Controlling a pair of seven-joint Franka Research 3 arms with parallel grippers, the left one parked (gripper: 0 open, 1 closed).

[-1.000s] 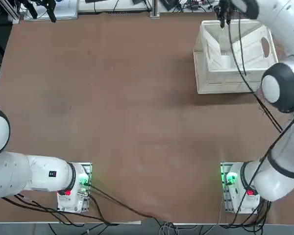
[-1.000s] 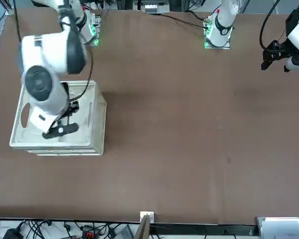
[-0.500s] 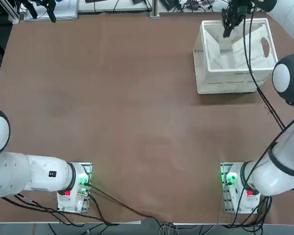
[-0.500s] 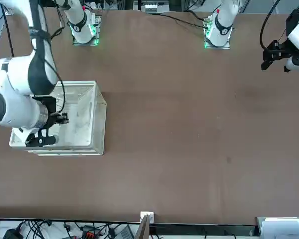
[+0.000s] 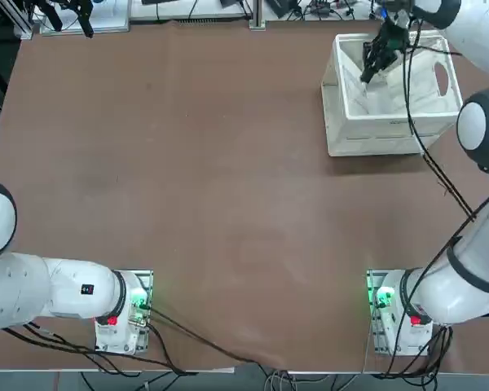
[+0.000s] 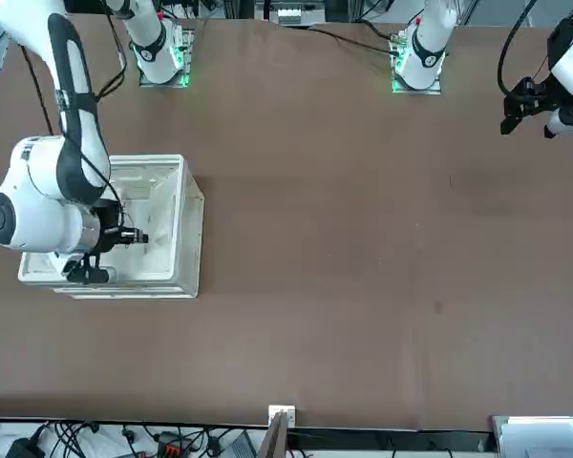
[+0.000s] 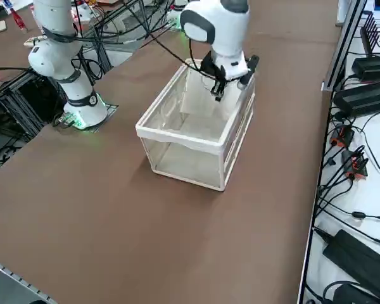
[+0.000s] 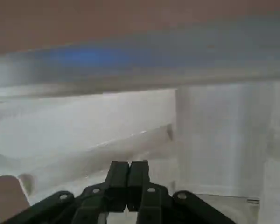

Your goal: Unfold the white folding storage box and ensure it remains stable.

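The white folding storage box (image 5: pixel 391 124) stands at the far right of the table, rim raised and long walls upright (image 7: pixel 183 136). Seen from above, its end panel with the oval handle cutout (image 5: pixel 438 79) leans inward, and another panel (image 5: pixel 352 81) slants inside at the other end. My right gripper (image 5: pixel 367 73) is down inside the box near its far wall (image 6: pixel 137 238), below the rim (image 7: pixel 216 95). In the wrist view its fingers (image 8: pixel 129 170) are pressed together with nothing between them, facing a white inner panel (image 8: pixel 84 130).
The brown table (image 5: pixel 187 163) stretches wide to the left of the box. The right arm's base (image 5: pixel 391 314) sits at the near edge. Cables and black power units (image 7: pixel 367 69) lie beyond the table's right side, and more cables line the far edge.
The right gripper came over the far rim and sank into the box, shifting toward the slanted inner panel. The box stands in the same place.
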